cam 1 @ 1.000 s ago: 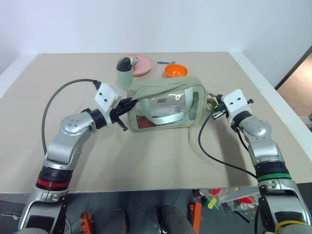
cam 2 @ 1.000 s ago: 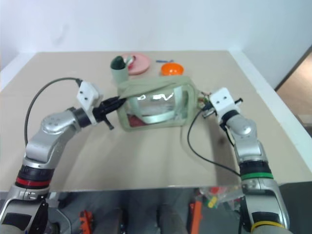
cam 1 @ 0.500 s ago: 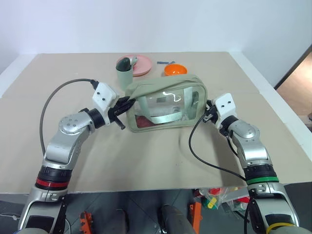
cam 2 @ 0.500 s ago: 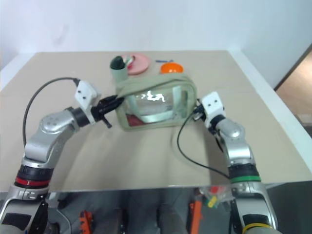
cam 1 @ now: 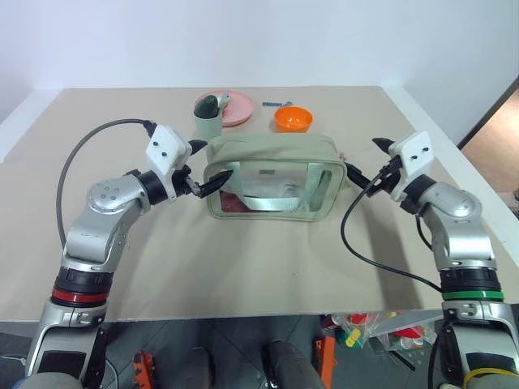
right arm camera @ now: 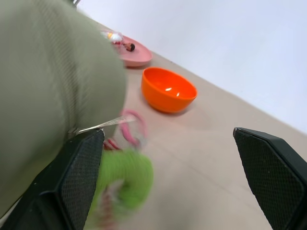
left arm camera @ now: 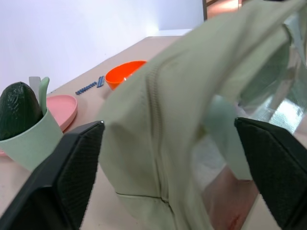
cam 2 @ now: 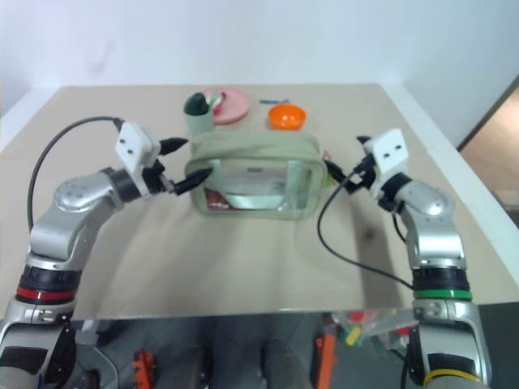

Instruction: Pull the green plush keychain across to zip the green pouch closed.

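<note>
The green pouch (cam 1: 272,188) rests on the table between my two arms, its clear side window facing me. My left gripper (cam 1: 208,164) stands open at the pouch's left end, one finger on each side of the corner, gripping nothing. The left wrist view shows the pouch (left arm camera: 158,120) close up between the fingers (left arm camera: 72,187), its zip seam running down the pouch's end. My right gripper (cam 1: 370,160) is open, just off the pouch's right end. The green plush keychain (right arm camera: 128,178) hangs blurred at that end of the pouch (right arm camera: 43,96), free of the right fingers (right arm camera: 79,191).
Behind the pouch stand a pale green cup (cam 1: 208,123) holding a dark avocado-like thing, a pink plate (cam 1: 233,105), an orange bowl (cam 1: 292,118) and a small blue item (cam 1: 276,104). The table's right edge (cam 1: 454,174) runs close past my right arm.
Both grippers have opened and let go: the left of the pouch's end, the right of the keychain. The pouch has settled flat on the table. My right gripper has drawn up and away.
</note>
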Available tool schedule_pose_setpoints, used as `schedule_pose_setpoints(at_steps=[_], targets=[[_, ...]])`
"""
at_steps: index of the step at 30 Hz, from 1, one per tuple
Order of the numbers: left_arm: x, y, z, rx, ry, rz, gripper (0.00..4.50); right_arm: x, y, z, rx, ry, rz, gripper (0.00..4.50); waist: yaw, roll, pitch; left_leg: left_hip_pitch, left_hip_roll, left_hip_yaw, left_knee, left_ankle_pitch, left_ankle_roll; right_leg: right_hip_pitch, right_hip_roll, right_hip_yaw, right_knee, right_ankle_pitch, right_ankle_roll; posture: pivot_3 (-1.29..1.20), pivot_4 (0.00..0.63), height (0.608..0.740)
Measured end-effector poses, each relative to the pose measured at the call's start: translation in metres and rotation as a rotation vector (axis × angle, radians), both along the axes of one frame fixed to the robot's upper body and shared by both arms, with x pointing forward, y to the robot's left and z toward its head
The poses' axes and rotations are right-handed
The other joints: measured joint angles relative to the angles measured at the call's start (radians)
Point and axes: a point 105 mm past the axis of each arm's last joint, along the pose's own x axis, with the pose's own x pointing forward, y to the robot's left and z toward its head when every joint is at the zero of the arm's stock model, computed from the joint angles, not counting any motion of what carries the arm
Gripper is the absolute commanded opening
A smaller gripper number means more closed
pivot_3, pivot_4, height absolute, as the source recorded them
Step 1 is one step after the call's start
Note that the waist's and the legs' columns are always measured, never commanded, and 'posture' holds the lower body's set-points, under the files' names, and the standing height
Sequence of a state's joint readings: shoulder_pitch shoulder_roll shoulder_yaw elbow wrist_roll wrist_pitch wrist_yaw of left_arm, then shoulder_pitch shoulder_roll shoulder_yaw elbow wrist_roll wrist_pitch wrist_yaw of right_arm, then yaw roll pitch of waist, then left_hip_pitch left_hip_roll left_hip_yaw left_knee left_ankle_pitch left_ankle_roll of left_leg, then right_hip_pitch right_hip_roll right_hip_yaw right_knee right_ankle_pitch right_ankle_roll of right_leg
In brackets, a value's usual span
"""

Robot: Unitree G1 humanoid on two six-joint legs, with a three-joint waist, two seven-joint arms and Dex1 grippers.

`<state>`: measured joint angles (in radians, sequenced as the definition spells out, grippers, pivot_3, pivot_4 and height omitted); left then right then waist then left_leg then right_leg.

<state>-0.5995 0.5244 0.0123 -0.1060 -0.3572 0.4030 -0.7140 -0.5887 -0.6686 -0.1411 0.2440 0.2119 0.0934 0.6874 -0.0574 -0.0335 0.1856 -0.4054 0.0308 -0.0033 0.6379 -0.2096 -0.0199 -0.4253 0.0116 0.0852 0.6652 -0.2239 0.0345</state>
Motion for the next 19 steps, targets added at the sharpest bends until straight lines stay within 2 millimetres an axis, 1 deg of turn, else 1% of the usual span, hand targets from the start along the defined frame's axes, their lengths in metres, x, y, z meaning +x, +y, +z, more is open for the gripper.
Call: schedule_pose_setpoints(at_steps=[4, 7, 9, 12, 14, 15, 17, 19], targets=[[-0.003, 0.009, 0.009, -0.085, 0.042, -0.016, 4.48, -0.016, -0.006, 0.008, 0.027, 0.012, 0.016, 4.5, 0.001, 0.0, 0.0, 0.0, 0.0, 0.0, 0.0, 0.0, 0.0, 0.0, 0.0, 0.0, 0.0, 0.0, 0.0, 0.0, 0.15, 0.74], [-0.012, 0.018, 0.025, -0.15, 0.035, -0.039, 4.48, -0.027, -0.008, 0.018, 0.079, 0.015, 0.027, 4.5, 0.0, 0.0, 0.0, 0.0, 0.0, 0.0, 0.0, 0.0, 0.0, 0.0, 0.0, 0.0, 0.0, 0.0, 0.0, 0.0, 0.15, 0.74], [-0.016, 0.021, 0.032, -0.164, 0.029, -0.044, 4.48, -0.03, -0.008, 0.021, 0.094, 0.019, 0.032, 4.5, 0.001, 0.0, 0.0, 0.0, 0.0, -0.001, 0.001, 0.0, 0.0, 0.0, 0.0, -0.001, 0.0, 0.0, 0.0, 0.0, 0.15, 0.74], [-0.024, 0.025, 0.038, -0.186, 0.043, -0.063, 4.48, -0.041, -0.005, 0.023, 0.124, 0.057, 0.073, 4.5, 0.003, 0.0, 0.0, 0.0, 0.0, -0.001, 0.001, 0.0, 0.0, 0.0, 0.0, -0.001, 0.0, 0.0, 0.0, 0.0, 0.15, 0.74], [-0.033, 0.033, 0.032, -0.151, 0.056, -0.045, 4.48, -0.054, -0.001, 0.019, 0.121, 0.109, 0.12, 4.5, 0.002, 0.0, 0.0, 0.0, 0.0, 0.0, 0.0, -0.001, 0.001, 0.001, 0.0, 0.0, 0.0, -0.001, 0.001, 0.0, 0.15, 0.74], [-0.036, 0.042, 0.024, -0.13, 0.072, -0.006, 4.48, -0.063, 0.0, 0.016, 0.128, 0.148, 0.141, 4.5, 0.002, 0.0, 0.0, 0.0, 0.001, 0.0, 0.0, -0.001, 0.001, 0.0, 0.0, 0.0, 0.0, -0.002, 0.0, 0.0, 0.15, 0.74], [-0.039, 0.054, 0.004, -0.084, 0.117, 0.064, 4.48, -0.078, 0.005, 0.008, 0.122, 0.208, 0.172, 4.5, 0.004, 0.0, 0.0, 0.0, 0.001, -0.002, -0.001, -0.001, 0.001, 0.001, 0.0, -0.001, 0.0, -0.003, 0.0, 0.0, 0.15, 0.74], [-0.042, 0.063, -0.019, -0.044, 0.164, 0.132, 4.48, -0.091, 0.012, -0.007, 0.115, 0.271, 0.193, 4.5, 0.009, 0.0, 0.0, 0.0, 0.001, -0.003, 0.0, -0.001, 0.001, 0.001, 0.0, -0.002, 0.0, -0.003, -0.001, 0.0, 0.15, 0.74]])
